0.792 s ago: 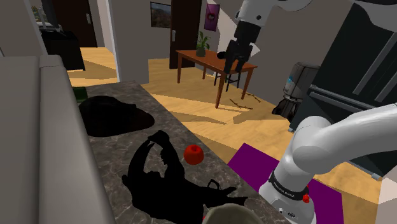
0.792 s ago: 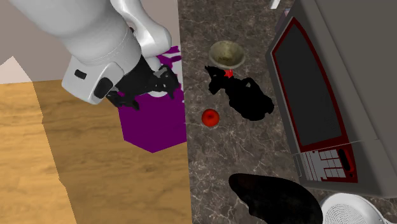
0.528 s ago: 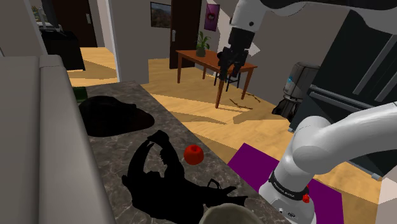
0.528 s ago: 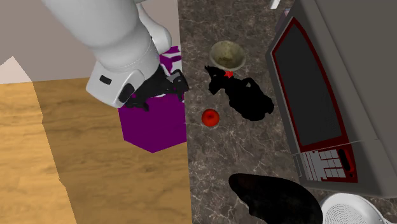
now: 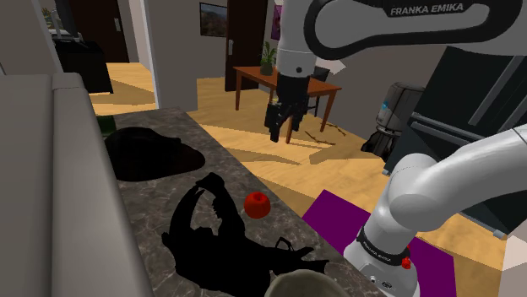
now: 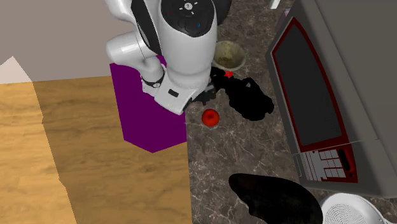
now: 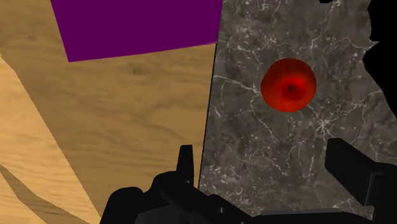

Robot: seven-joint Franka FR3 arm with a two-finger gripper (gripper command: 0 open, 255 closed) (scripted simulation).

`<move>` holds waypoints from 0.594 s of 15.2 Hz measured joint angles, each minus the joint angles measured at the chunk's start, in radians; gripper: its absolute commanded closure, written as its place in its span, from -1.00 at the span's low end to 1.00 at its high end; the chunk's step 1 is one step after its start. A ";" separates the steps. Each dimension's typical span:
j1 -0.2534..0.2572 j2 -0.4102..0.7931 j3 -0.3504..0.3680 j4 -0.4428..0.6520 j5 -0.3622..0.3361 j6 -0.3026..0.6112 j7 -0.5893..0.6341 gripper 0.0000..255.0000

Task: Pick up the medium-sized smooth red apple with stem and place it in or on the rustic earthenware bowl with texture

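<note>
Red apple (image 7: 288, 84) before parted gripper (image 7: 259, 149); bowl (image 6: 238, 60) near.

White lettering reading "FRANKA EMIKA" is showing on the arm (image 5: 426, 10), at the shoulder view's upper right.

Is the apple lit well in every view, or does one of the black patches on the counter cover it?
Shoulder view: the apple is evenly lit, close beside a pure black patch on the counter. Second exterior view: lit, apart from that patch. Wrist view: bright red, uncovered, black lying farther off.
</note>
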 measured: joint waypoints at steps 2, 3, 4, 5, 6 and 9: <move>0.003 0.044 0.050 -0.014 -0.002 0.030 0.051 -1.00; 0.006 0.064 0.075 -0.026 -0.002 0.047 0.079 -1.00; 0.008 0.089 0.102 -0.024 -0.003 0.053 0.109 -1.00; 0.011 0.120 0.132 -0.022 -0.004 0.068 0.142 -1.00; 0.012 0.143 0.154 -0.026 -0.007 0.077 0.169 -1.00; 0.011 0.229 0.223 -0.036 -0.024 0.119 0.253 -1.00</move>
